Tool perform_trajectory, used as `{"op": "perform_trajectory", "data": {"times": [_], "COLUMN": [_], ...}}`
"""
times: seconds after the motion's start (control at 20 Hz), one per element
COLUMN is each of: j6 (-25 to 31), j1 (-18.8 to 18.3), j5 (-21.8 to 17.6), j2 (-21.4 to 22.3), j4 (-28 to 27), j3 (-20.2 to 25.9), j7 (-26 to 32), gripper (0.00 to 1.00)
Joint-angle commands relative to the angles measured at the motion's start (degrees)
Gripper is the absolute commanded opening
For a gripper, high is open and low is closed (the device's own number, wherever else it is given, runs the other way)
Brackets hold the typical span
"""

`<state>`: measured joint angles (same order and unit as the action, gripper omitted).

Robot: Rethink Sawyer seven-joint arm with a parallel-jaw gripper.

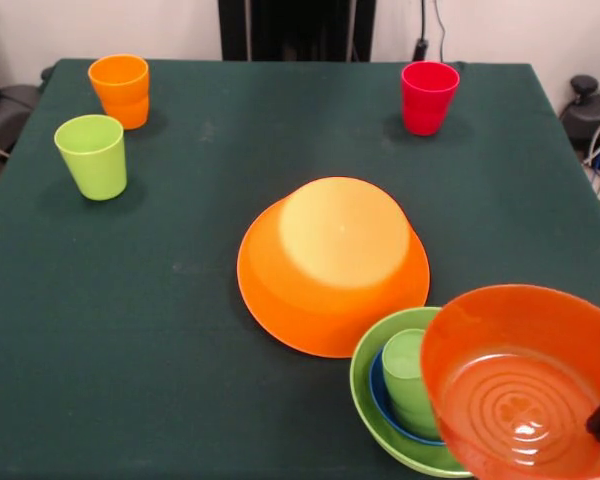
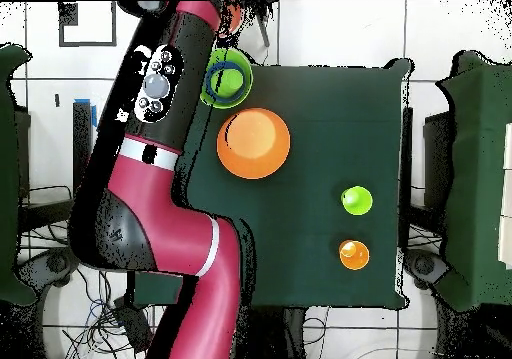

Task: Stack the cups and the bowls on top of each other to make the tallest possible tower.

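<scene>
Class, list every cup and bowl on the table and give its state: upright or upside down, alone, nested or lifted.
Large orange bowl: upside down, alone.
Light green bowl: upright, holds the blue bowl.
Blue bowl: upright, nested, holds a green cup.
Green cup: upside down, nested.
Red-orange bowl: tilted, lifted.
Orange cup: upright, alone.
Lime green cup: upright, alone.
Red cup: upright, alone.
</scene>
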<state>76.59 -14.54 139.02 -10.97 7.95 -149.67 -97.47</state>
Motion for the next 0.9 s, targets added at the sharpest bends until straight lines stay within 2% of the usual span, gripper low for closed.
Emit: {"op": "perform_trajectory", "data": {"times": [0.05, 0.5, 0.9], "j6": [4.69, 8.90, 10.31], "j1": [-1.47, -1.00, -0.16], "j5": [-5.45, -19.51, -32.35], "j2": [-1.40, -1.84, -2.92], "j4": [-3.50, -5.10, -6.22], "j3": [-2.04, 10.40, 22.55], "j7": [19.46, 18.56, 17.36], "gripper": [0.00, 0.00, 0.00]}}
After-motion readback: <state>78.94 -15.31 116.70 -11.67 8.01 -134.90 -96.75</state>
